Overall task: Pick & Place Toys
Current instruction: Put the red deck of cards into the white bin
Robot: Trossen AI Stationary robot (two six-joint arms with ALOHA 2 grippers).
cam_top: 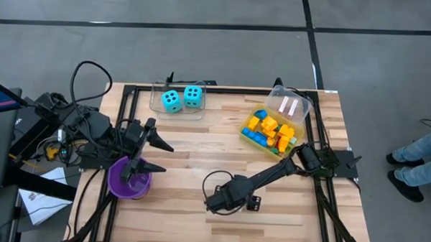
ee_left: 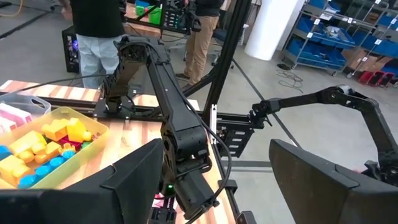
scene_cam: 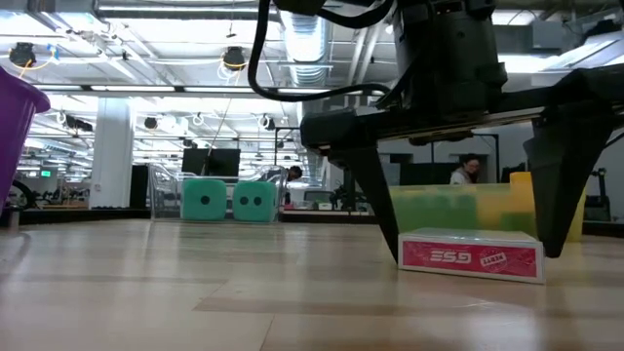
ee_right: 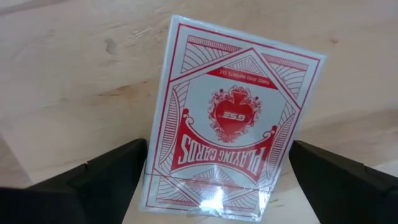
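Cellophane-wrapped, the playing-card deck (ee_right: 230, 118) looks light, stiff, slippery; the right gripper (ee_right: 217, 171), spread wide, should pinch its long edges.

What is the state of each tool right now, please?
Left tool: part open, high above the table, holding nothing.
Right tool: open, fingers astride the card deck lying on the table, not gripping it yet.
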